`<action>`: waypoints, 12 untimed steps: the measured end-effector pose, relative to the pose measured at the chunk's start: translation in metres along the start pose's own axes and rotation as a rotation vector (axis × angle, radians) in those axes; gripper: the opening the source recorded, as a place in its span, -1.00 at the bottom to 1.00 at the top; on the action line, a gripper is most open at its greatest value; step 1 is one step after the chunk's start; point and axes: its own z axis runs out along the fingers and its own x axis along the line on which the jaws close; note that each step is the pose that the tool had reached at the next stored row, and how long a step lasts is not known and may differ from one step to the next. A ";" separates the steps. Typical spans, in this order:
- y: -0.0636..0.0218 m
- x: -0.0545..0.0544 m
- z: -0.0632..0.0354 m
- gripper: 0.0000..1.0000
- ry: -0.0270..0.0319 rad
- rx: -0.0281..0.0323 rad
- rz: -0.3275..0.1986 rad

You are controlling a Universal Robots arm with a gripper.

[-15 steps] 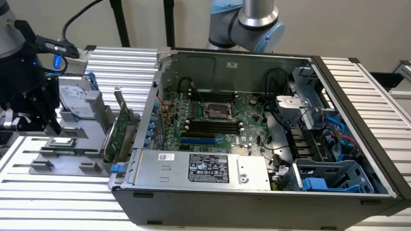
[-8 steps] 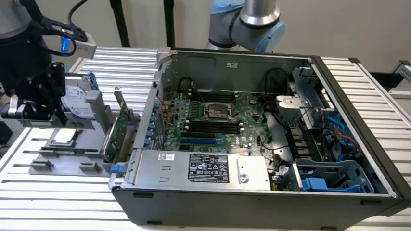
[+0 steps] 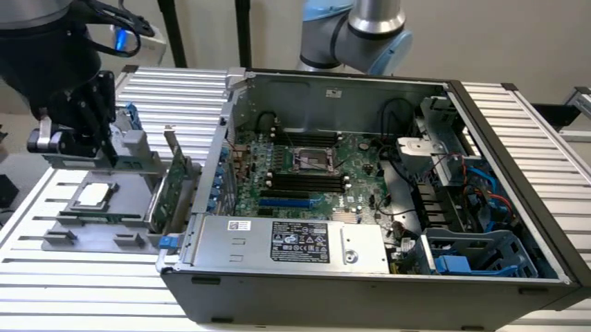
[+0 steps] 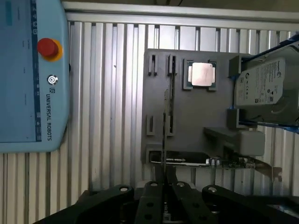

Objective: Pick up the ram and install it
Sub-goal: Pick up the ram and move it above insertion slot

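My gripper hangs over the grey parts tray at the exterior view's left. Its jaws are drawn together in the wrist view on a long thin stick seen edge-on, the ram. From the gripper the ram reaches out over the tray's narrow dark holder slot, a little to one side of it. The open computer case lies in the middle, and the black memory slots on its motherboard sit well to the right of the gripper.
The tray also holds a CPU, a silver hard drive and a green expansion card standing upright. A blue teach pendant with a red stop button lies beside the tray. A second arm's base stands behind the case.
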 end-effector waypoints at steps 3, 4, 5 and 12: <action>-0.0136 0.001 -0.0062 -1.00 -0.0085 0.0003 -0.001; -0.0180 0.001 -0.0076 -1.00 -0.0106 0.0003 0.000; -0.0225 0.001 -0.0089 -1.00 -0.0125 0.0004 -0.001; -0.0542 0.002 -0.0146 -1.00 -0.0184 0.0004 -0.001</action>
